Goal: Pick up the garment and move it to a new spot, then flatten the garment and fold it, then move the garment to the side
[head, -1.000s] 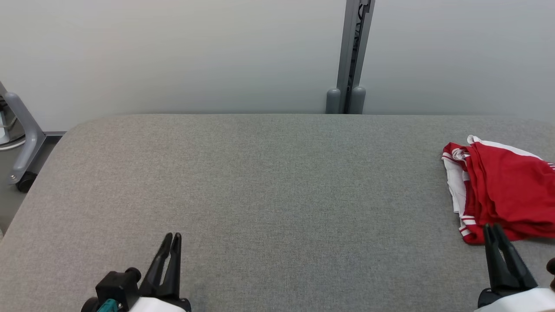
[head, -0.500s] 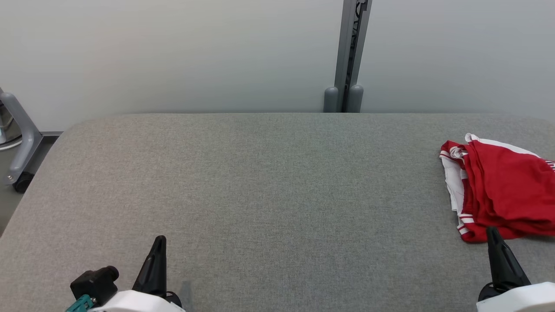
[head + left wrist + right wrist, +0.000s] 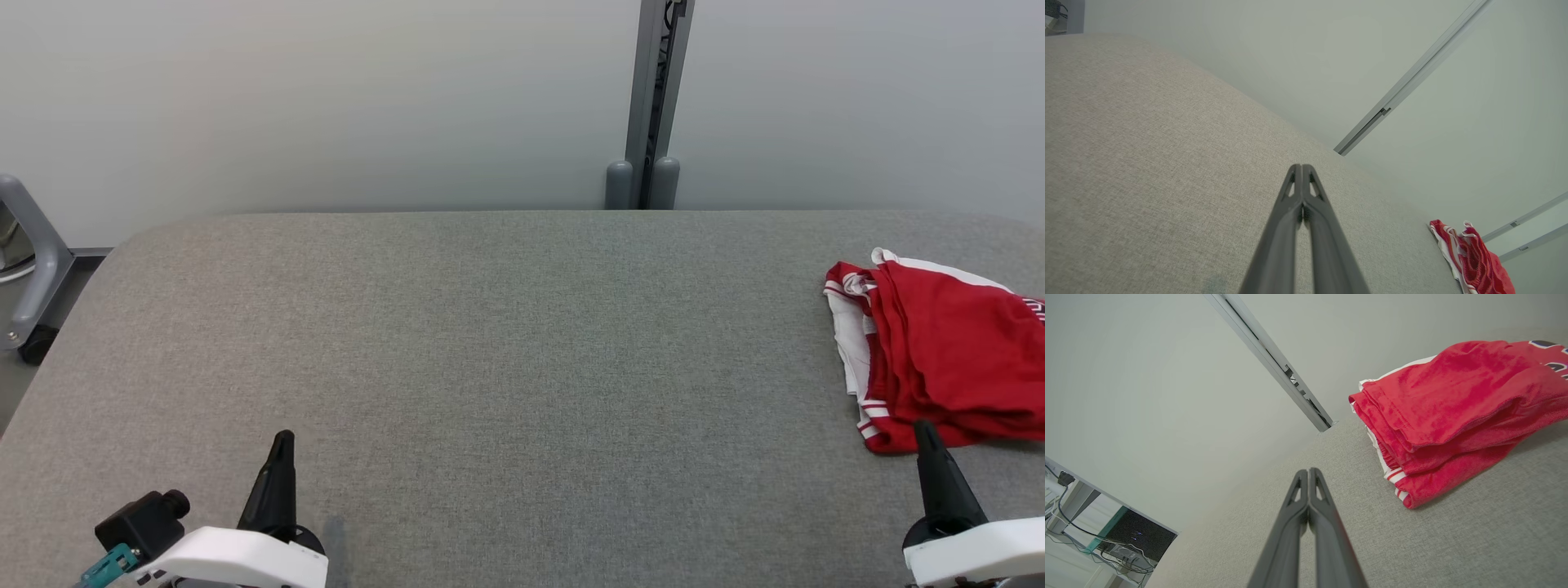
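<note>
You have a pale wall across the whole far side of the scene. In front of it stands the table, covered in grey woven fabric, with rounded far corners.

The garment lies on the table at the right side. It is red with white panels and red-and-white striped trim. It is gathered into several loose layers, not spread flat. Its right part runs past the edge of the head view. In the right wrist view there is dark print on its far part, too cut off to read.

A grey metal rail runs up the wall behind the table's far edge, right of centre, with two rounded caps at its foot. At the far left, beyond the table's corner, a grey tubular frame stands on the floor on a black wheel.

The left hand sits over the near left of the table, well apart from the garment. Its fingers are pressed together from the tips down and grip nothing.

The right hand sits at the near right, its tip near the garment's near hem. In the head view the tip overlaps the cloth, but the right wrist view shows bare table between them, the garment lying off to one side of the fingers. These fingers are likewise closed tight and empty.
</note>
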Motion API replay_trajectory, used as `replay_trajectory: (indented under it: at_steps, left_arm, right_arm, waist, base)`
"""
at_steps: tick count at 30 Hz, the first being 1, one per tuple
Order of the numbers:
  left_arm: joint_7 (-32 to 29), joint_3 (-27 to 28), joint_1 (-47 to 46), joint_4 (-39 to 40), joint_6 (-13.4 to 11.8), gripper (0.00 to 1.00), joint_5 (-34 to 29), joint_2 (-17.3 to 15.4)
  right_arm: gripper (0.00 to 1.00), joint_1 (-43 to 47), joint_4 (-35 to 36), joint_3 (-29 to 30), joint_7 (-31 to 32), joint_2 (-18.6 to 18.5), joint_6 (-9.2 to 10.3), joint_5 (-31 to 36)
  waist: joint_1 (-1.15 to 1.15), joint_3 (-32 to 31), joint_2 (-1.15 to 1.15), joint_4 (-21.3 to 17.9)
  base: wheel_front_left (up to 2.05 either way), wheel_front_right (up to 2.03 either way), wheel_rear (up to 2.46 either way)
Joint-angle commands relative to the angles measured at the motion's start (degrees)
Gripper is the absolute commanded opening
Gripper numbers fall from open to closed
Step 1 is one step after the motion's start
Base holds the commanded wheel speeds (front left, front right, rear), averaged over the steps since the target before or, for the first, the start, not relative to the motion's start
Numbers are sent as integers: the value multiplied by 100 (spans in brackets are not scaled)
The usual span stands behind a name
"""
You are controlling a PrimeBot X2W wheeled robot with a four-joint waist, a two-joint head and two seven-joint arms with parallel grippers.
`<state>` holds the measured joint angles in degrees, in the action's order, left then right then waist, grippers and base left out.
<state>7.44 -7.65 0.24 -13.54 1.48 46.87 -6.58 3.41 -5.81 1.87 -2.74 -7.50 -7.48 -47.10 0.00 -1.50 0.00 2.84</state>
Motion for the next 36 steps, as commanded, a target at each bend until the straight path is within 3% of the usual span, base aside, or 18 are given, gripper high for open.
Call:
replay_trajectory:
  at_steps: [1,36]
  left_arm:
    - [-62,104,-222,71,58,0,215,-19]
    - [-686,725,-444,19,316,0,2213,156]
  right_arm:
    - [0,-178,40,59,52,-29,-1,-218]
    - [0,-570,-352,246,453,186,-2,-2215]
  waist:
    - [0,3,0,-5]
    - [0,62,0,-105]
  base:
    - [0,0,0]
    - [0,0,0]
